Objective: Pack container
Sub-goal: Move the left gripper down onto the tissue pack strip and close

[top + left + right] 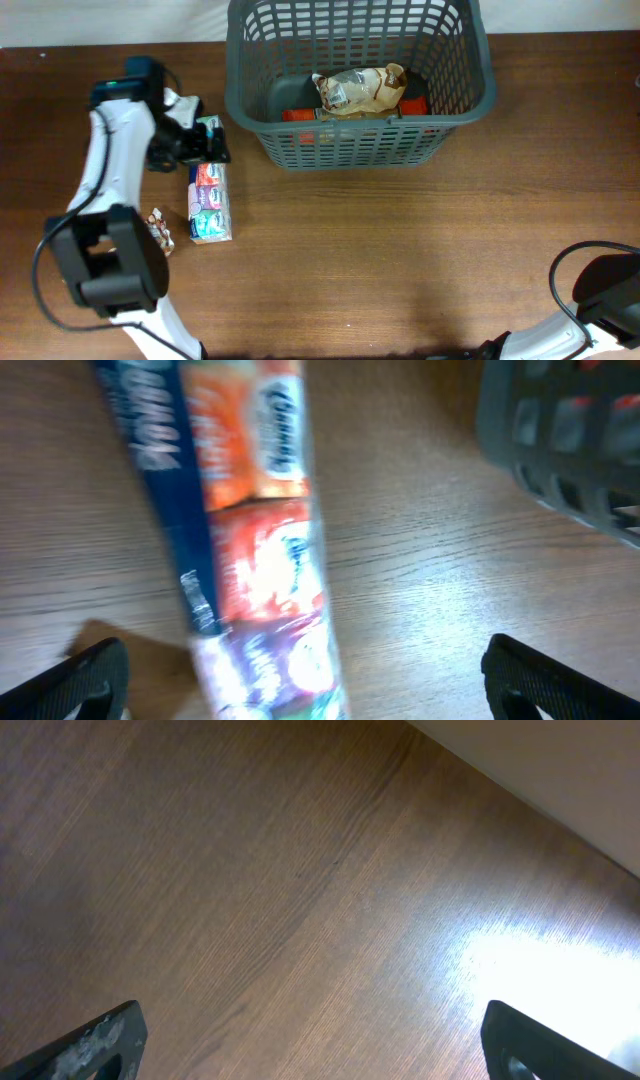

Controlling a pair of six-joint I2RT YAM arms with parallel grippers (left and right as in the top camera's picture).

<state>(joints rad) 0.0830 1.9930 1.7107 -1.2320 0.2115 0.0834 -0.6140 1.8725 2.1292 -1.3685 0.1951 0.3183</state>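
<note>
The container (360, 140) is a dark grey slotted basket at the table's far middle, and its corner (560, 440) shows in the left wrist view. Inside lie a brown-and-white bag (360, 90) and a red-orange pack (300, 114). A long colourful multipack (209, 195) lies on the table left of the basket. My left gripper (203, 143) hovers open over the multipack's far end. In the left wrist view the multipack (250, 530) runs between the wide-apart fingers of the left gripper (315, 685), touching neither. My right gripper (320, 1045) stands open over bare wood.
A small wrapped snack (160, 230) lies left of the multipack's near end. The right arm's body (610, 290) sits at the near right corner. A pale wall edge (560, 760) borders the table in the right wrist view.
</note>
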